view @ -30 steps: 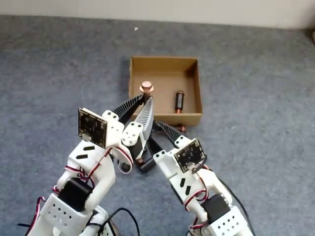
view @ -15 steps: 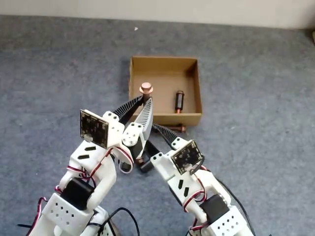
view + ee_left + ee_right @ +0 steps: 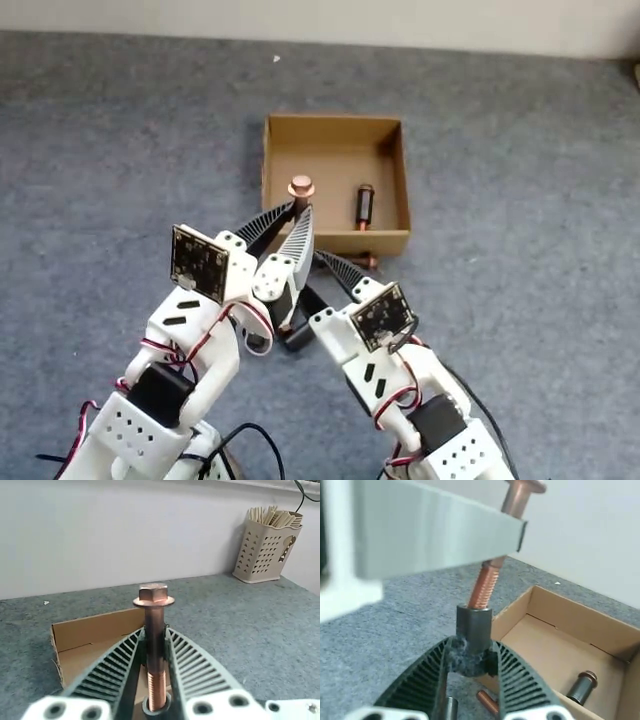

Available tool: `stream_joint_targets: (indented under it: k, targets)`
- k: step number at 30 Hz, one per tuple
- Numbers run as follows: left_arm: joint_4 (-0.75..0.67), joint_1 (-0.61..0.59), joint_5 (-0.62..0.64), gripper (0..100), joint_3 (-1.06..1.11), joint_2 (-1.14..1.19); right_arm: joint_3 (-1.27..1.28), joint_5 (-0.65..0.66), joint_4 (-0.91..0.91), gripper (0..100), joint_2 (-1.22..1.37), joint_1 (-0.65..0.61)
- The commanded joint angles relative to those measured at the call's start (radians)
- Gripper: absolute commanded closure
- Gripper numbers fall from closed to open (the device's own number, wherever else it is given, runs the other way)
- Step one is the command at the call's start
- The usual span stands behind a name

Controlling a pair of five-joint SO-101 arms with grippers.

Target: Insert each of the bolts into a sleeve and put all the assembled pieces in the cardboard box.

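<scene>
Pinches the bolt point(image 3: 154, 600) by its shank in the left gripper point(image 3: 155, 630), closed tight, head uppermost, above the box's point(image 3: 335, 122) near wall. Grips the sleeve point(image 3: 474, 625) in the right gripper point(image 3: 472, 650) just below, closed round the dark tube, with the threaded end already in its mouth. Has sunk the bolt head a touch over the last second, after a brief back-and-forth of the right gripper. Probably means insertion is under way, not yet seated. Leaves one finished piece point(image 3: 364, 205) inside the box and a spare bolt point(image 3: 362, 261) outside, against the near wall. Rests on grey carpet point(image 3: 120, 130). Shows a pale wall point(image 3: 100, 530) beyond the box, and a stick holder point(image 3: 265, 545) farther off.
</scene>
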Motion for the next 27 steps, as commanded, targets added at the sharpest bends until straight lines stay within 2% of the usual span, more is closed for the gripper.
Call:
stream_joint_targets:
  k: [1,5,10,13,18,24,27]
  targets:
    - [0.018,0.025,-0.012,100,-0.005,-0.010,-0.007,-0.017,-0.033,99.5,-0.022,0.067]
    - [0.078,0.025,-0.012,95,-0.012,-0.010,-0.012,-0.100,-0.041,99.5,-0.022,0.097]
    - [0.166,0.027,-0.028,86,-0.016,-0.010,-0.036,-0.110,-0.041,99.5,-0.022,0.102]
    - [0.222,0.064,-0.117,85,-0.041,-0.007,-0.030,-0.110,-0.041,99.5,-0.022,0.102]
    - [0.278,0.139,-0.192,85,-0.048,-0.008,-0.030,-0.107,-0.041,99.5,-0.022,0.104]
    - [0.288,0.120,-0.198,85,-0.056,-0.010,-0.030,-0.110,-0.041,99.5,-0.022,0.124]
    - [0.347,0.090,-0.198,85,-0.101,-0.010,-0.030,-0.112,-0.041,99.5,-0.022,0.153]
